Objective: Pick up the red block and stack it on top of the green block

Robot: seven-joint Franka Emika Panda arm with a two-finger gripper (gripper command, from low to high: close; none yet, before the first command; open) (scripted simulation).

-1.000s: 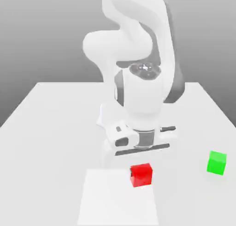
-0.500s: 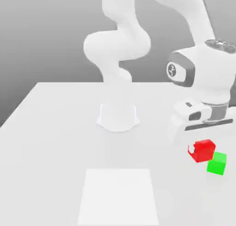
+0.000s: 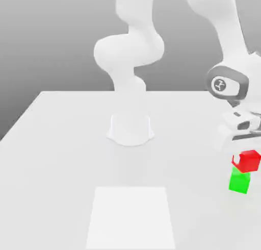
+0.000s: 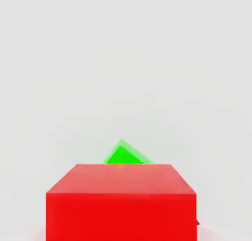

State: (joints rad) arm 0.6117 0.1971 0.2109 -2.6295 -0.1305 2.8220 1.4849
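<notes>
The red block [image 3: 248, 160] is hanging just above the green block [image 3: 239, 182], overlapping its top at the exterior view's right edge; whether they are touching is unclear. The gripper [image 3: 246, 153] is pinching the red block from above. The green block is sitting on the white table [image 3: 61, 157], well apart from the arm's base [image 3: 130, 129].

Exterior view: white arm [image 3: 133, 55] rises from its round base [image 3: 130, 129] mid-table and reaches over to the exterior view's right. Pincer [image 3: 246, 154] hangs at the right edge of the frame, closed on the red block [image 3: 248, 160]. Red block sits directly over the green block [image 3: 239, 181], overlapping its top edge; whether they touch can't be told. Green block rests on the white table [image 3: 56, 142]. A paler square patch [image 3: 130, 217] lies on the table near the front.
</notes>
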